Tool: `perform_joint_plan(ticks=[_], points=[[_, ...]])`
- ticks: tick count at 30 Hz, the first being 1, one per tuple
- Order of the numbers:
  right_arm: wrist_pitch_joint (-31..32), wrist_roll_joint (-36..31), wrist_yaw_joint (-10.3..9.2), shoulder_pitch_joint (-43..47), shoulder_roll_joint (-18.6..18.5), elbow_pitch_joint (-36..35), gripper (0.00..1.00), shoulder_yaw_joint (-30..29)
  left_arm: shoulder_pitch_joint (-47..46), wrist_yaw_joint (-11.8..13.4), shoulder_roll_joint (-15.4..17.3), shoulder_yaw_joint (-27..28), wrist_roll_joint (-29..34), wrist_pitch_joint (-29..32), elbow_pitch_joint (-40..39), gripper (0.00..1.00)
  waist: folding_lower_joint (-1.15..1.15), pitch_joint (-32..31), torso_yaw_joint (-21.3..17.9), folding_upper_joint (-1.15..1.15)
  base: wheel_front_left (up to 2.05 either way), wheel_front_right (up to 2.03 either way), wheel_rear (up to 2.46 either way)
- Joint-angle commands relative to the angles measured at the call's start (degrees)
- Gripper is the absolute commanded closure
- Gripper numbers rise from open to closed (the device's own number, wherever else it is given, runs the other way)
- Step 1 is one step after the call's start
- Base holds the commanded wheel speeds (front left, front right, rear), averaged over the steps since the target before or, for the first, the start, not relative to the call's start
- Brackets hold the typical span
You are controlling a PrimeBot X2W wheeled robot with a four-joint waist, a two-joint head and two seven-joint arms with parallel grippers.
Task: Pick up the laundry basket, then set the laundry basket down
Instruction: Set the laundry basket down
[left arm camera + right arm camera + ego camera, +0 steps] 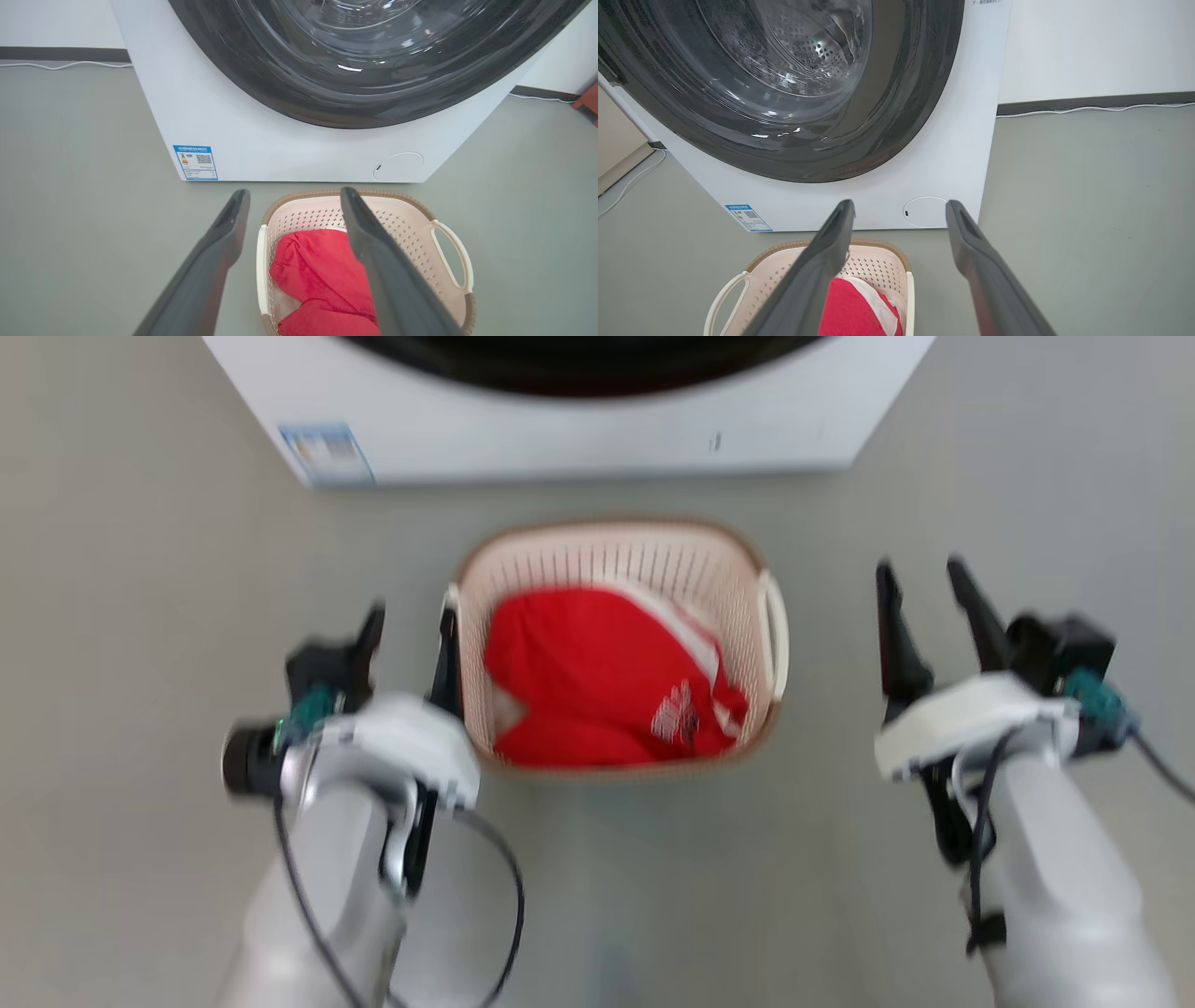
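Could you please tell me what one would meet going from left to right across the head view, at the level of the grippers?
left gripper → laundry basket, with a red garment inside it → right gripper

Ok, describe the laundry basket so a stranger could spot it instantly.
Find the white washing machine with the dark round door. On the grey floor just in front sits the laundry basket. It's cream and perforated, with a brown rim, white loop handles and a red garment inside.
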Motion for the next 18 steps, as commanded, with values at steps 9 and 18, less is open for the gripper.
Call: perform_joint_plan(ticks=[9, 18], points=[[-0.78, -2.57, 0.34, 14.05, 0.48, -6.81, 0.00, 1.23, 15.31, -3.27, 0.91, 7.13, 1.34, -0.29, -5.86, 0.00, 0.00, -19.68, 0.83, 0.00, 0.00, 0.00, 0.00], [-0.78, -4.06, 0.34, 25.34, -0.22, -13.36, 0.00, 0.57, 26.17, -4.65, 0.69, 10.15, 2.93, -0.29, -11.13, 0.00, 0.00, -25.76, 2.73, 0.00, 0.00, 0.00, 0.00]])
